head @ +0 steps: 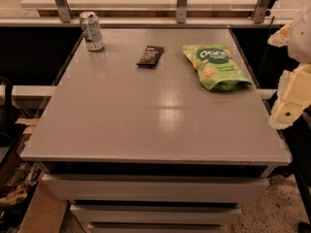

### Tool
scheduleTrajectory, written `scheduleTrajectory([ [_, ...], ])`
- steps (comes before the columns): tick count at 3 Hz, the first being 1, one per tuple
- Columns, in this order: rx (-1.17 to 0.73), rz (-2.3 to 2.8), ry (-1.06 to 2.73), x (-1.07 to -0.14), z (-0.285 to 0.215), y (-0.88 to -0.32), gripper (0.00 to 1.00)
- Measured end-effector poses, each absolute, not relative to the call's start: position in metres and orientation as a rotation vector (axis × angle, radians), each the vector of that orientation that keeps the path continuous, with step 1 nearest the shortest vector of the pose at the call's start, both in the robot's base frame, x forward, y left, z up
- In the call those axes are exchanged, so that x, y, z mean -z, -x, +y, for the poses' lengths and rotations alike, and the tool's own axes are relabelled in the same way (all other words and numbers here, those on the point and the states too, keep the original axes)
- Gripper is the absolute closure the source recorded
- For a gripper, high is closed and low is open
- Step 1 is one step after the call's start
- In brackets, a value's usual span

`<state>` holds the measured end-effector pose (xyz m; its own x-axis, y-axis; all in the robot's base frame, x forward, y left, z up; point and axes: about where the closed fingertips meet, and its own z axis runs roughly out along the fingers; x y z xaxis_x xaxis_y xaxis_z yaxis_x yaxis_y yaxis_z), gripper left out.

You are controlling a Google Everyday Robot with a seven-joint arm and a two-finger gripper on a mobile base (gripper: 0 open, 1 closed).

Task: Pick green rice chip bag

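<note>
1. Jaws of the gripper: I cannot tell if they are apart or together. Only pale, cream-coloured parts of it show.
2. The gripper hangs outside the right edge of the table, about halfway between the near-right and the far-right corner. It touches nothing that lies on the table.
3. The green rice chip bag lies flat near the far-right corner, and its right side comes close to the right edge. It is apart from the gripper, with a strip of grey surface and the right edge between them.
4. A black bar wrapper lies to the left of the bag, near the middle of the far edge. It does not touch the bag.
5. A drink can stands upright at the far-left corner, well apart from the bag.
6. From these three things a wide stretch of grey surface runs down to the near edge and to both near corners.
7. Behind the far edge stands a rail with metal posts. Under the near edge there are pale drawer fronts.
</note>
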<state>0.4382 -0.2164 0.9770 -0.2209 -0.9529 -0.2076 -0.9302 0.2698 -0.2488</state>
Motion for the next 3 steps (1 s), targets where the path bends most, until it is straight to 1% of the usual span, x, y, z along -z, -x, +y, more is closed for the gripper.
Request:
scheduleTrajectory([
  [2, 0.107, 2.251, 1.688, -0.972, -0.216, -0.449, 0.00],
  [3, 0.113, 2.232, 1.708, -0.964, -0.217, -0.480, 0.00],
])
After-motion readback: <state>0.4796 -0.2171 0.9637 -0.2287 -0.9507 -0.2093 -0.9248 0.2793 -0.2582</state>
